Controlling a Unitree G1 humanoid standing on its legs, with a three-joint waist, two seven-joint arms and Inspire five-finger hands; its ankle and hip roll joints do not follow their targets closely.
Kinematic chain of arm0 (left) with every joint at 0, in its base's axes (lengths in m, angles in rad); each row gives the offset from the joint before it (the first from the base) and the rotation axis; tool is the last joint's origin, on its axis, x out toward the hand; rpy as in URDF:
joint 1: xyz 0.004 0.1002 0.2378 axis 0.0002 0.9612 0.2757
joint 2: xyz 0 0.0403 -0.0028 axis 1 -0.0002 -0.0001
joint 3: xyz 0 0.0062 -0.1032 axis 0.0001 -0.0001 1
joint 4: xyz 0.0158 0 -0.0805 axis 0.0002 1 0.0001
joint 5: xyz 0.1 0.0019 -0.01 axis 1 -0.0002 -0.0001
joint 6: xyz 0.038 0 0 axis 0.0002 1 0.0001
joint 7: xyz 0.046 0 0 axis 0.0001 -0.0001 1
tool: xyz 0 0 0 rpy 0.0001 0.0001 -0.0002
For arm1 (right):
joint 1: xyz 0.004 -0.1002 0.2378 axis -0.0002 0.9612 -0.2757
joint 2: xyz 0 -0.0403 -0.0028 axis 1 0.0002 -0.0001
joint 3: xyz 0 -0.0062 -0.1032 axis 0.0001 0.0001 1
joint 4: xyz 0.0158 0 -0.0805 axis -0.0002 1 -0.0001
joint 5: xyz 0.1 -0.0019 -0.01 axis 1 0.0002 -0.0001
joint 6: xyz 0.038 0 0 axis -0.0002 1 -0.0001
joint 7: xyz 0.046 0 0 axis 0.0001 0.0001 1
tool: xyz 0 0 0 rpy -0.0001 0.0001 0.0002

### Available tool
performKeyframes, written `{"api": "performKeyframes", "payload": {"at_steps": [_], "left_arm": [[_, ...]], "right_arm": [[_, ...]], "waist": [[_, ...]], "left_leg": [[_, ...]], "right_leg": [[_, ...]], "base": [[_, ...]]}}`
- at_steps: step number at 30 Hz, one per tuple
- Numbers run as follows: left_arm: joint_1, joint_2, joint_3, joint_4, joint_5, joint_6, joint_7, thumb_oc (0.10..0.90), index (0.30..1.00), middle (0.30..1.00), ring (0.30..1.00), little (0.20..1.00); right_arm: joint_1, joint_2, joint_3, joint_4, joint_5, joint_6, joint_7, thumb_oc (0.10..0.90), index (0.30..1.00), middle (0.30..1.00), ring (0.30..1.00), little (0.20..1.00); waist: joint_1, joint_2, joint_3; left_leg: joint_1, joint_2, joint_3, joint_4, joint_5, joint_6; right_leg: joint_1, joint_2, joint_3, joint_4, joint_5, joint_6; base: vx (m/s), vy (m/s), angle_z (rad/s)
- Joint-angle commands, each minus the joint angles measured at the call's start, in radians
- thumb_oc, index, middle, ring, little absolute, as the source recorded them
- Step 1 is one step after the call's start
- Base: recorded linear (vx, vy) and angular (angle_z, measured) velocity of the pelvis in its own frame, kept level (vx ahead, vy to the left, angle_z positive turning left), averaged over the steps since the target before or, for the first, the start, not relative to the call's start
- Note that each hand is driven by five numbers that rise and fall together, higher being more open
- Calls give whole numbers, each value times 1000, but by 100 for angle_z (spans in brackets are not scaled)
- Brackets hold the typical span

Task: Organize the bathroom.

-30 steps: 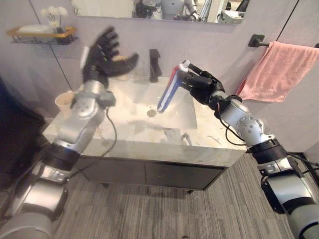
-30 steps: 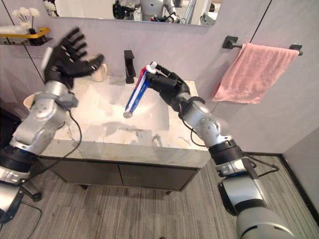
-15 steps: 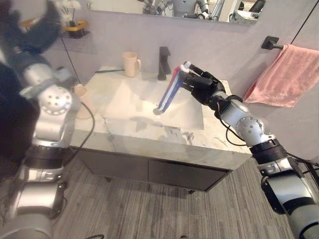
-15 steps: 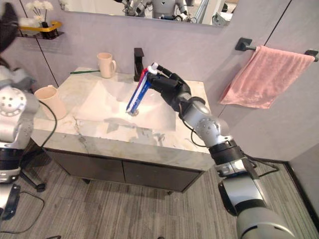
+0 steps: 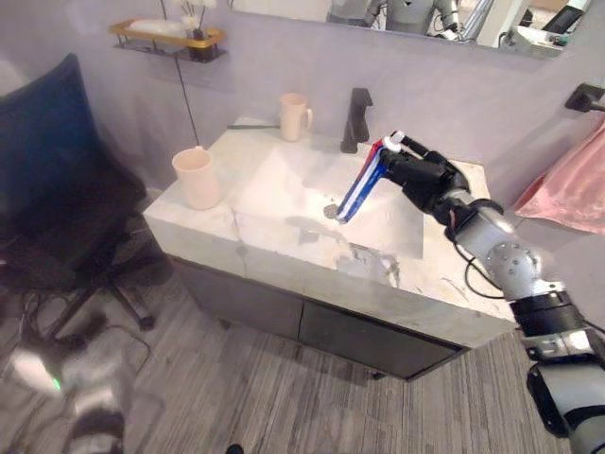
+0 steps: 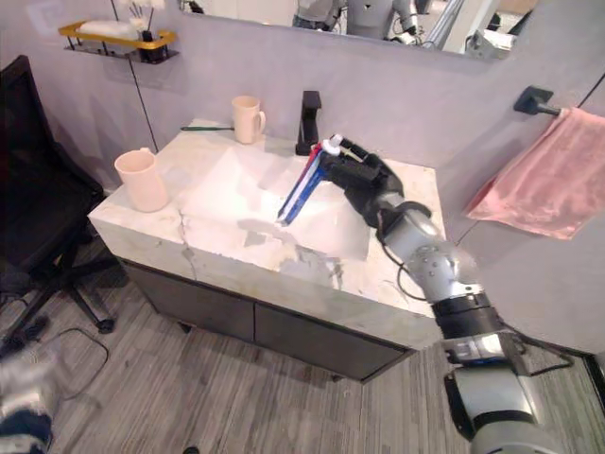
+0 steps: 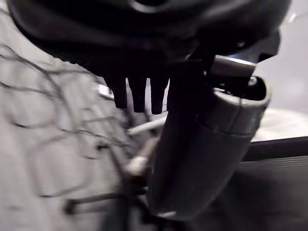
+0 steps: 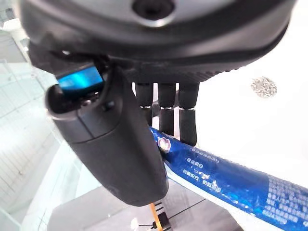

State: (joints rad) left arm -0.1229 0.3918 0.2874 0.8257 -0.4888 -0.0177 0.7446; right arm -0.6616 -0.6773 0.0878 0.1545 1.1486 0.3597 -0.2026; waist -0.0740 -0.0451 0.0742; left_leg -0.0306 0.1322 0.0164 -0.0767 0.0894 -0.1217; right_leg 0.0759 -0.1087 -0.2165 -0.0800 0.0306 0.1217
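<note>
Your right hand [image 5: 427, 176] has its fingers and thumb curled around the white-capped end of the long blue and red toothpaste tube [image 5: 363, 184], which slants down over the basin of the white marble sink counter [image 5: 284, 246]. Your left hand [image 7: 144, 57] hangs with straight fingers, holding nothing. A pale pink cup [image 5: 198, 177] stands at the counter's left edge, and a cream mug [image 5: 294, 115] is far, left of the black tap [image 5: 356, 118].

Silver-grey arm, dark hand [image 5: 427, 175]
</note>
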Motion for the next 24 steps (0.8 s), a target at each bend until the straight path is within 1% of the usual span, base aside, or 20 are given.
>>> {"api": "performKeyframes", "payload": {"at_steps": [1, 2, 3, 4, 5, 6, 7, 8, 9, 10, 11, 12, 13, 14, 16, 18, 19, 22, 24], "left_arm": [[55, 85, -86, 172, 87, 35, -234, 800, 900, 900, 900, 900], [64, 79, -142, 273, 95, 96, -319, 800, 900, 900, 900, 900], [64, 79, -142, 273, 95, 96, -319, 800, 900, 900, 900, 900], [72, 70, -182, 346, 73, 146, -396, 800, 900, 900, 900, 900], [75, 62, -215, 413, 99, 180, -453, 800, 900, 900, 900, 900], [77, 59, -237, 459, 136, 190, -470, 800, 900, 900, 900, 900], [81, 48, -318, 546, 206, 239, -555, 800, 900, 900, 900, 900], [80, 47, -324, 552, 207, 232, -554, 800, 900, 900, 900, 900], [82, 28, -391, 576, 281, 279, -615, 800, 900, 900, 900, 900], [80, 26, -403, 579, 294, 287, -627, 800, 900, 900, 900, 900], [73, 9, -456, 586, 451, 330, -689, 800, 900, 900, 900, 900], [72, 8, -461, 585, 467, 332, -695, 800, 900, 900, 900, 900], [72, 1, -524, 579, 540, 349, -721, 800, 900, 900, 900, 900], [70, -3, -565, 572, 564, 365, -733, 800, 900, 900, 900, 900], [61, -4, -615, 565, 647, 403, -783, 800, 900, 900, 900, 900], [58, -8, -635, 555, 658, 433, -793, 800, 900, 900, 900, 900], [54, -12, -644, 551, 692, 443, -810, 800, 900, 900, 900, 900], [60, -16, -660, 550, 653, 446, -799, 800, 900, 900, 900, 900], [73, -20, -631, 555, 568, 441, -780, 800, 900, 900, 900, 900]], "right_arm": [[-153, -67, -97, -74, 47, -78, 67, 400, 300, 300, 300, 300], [-171, -77, -90, -80, 60, -67, 69, 400, 300, 300, 300, 300], [-171, -77, -90, -80, 60, -67, 69, 400, 300, 300, 300, 300], [-187, -78, -77, -87, 70, -63, 64, 400, 300, 300, 300, 300], [-196, -74, -68, -90, 76, -59, 68, 400, 300, 300, 300, 300], [-202, -76, -66, -85, 77, -51, 83, 400, 300, 300, 300, 300], [-226, -79, -47, -74, 96, -47, 104, 400, 300, 300, 300, 300], [-229, -81, -45, -71, 99, -47, 106, 400, 300, 300, 300, 300], [-247, -86, -29, -76, 113, -37, 118, 400, 300, 300, 300, 300], [-249, -85, -25, -79, 117, -38, 119, 400, 300, 300, 300, 300], [-259, -85, -17, -96, 128, -28, 117, 400, 300, 300, 300, 300], [-260, -85, -17, -99, 128, -27, 116, 400, 300, 300, 300, 300], [-271, -89, -10, -100, 140, -24, 120, 400, 300, 300, 300, 300], [-278, -90, -2, -99, 144, -27, 126, 400, 300, 300, 300, 300], [-291, -85, 12, -105, 140, -27, 128, 400, 300, 300, 300, 300], [-301, -82, 20, -113, 144, -31, 124, 400, 300, 300, 300, 300], [-305, -78, 22, -124, 145, -30, 119, 400, 300, 300, 300, 300], [-319, -82, 24, -133, 155, -26, 105, 400, 300, 300, 300, 300], [-320, -87, 19, -151, 164, -21, 87, 400, 300, 300, 300, 300]], "waist": [[-6, -16, -102], [-14, -17, -99], [-14, -17, -99], [-20, -15, -96], [-26, -14, -96], [-31, -12, -95], [-44, -9, -95], [-45, -8, -95], [-56, -6, -95], [-57, -5, -95], [-64, -5, -93], [-64, -5, -93], [-69, -4, -93], [-72, -4, -91], [-76, -4, -87], [-79, -5, -83], [-80, -7, -83], [-81, -9, -81], [-78, -11, -79]], "left_leg": [[8, 28, 52, 102, -41, 13], [4, 29, 59, 103, -38, 13], [4, 29, 59, 103, -38, 13], [2, 29, 63, 104, -37, 14], [1, 31, 68, 104, -36, 13], [1, 32, 72, 104, -36, 13], [3, 32, 82, 102, -36, 13], [3, 32, 82, 102, -36, 13], [4, 32, 92, 101, -38, 15], [3, 33, 94, 101, -38, 15], [1, 32, 100, 103, -41, 17], [1, 32, 101, 104, -41, 17], [-2, 32, 101, 104, -39, 17], [-4, 32, 101, 104, -40, 17], [-5, 32, 104, 103, -40, 19], [-8, 31, 104, 105, -41, 19], [-10, 30, 104, 107, -42, 20], [-16, 28, 102, 111, -42, 20], [-21, 26, 98, 115, -44, 22]], "right_leg": [[-42, 43, 94, 103, -47, 2], [-48, 43, 98, 106, -44, 4], [-48, 43, 98, 106, -44, 4], [-53, 42, 102, 110, -45, 4], [-58, 42, 102, 116, -48, 4], [-60, 42, 102, 120, -51, 5], [-65, 40, 105, 125, -53, 8], [-66, 40, 105, 126, -53, 9], [-67, 39, 107, 130, -58, 11], [-68, 38, 108, 132, -59, 12], [-69, 39, 108, 135, -63, 12], [-69, 39, 108, 136, -64, 12], [-74, 39, 109, 141, -66, 12], [-76, 39, 109, 145, -68, 14], [-81, 38, 107, 151, -73, 15], [-84, 38, 106, 155, -74, 15], [-87, 38, 105, 156, -76, 15], [-90, 39, 105, 161, -77, 14], [-91, 39, 103, 162, -79, 12]], "base": [[-8, 22, 3], [0, 0, 0], [-46, 21, 0], [-32, 23, 0], [-36, 34, -1], [-24, 53, -1], [-14, 45, -1], [-13, 65, -1], [-5, 40, -2], [-10, 56, -13], [-6, 26, -17], [-14, 32, -18], [-19, 21, -7], [-28, 29, -4], [-29, 27, -6], [-32, 21, -14], [-28, 15, -11], [-10, 6, -2], [0, 0, 0]]}}
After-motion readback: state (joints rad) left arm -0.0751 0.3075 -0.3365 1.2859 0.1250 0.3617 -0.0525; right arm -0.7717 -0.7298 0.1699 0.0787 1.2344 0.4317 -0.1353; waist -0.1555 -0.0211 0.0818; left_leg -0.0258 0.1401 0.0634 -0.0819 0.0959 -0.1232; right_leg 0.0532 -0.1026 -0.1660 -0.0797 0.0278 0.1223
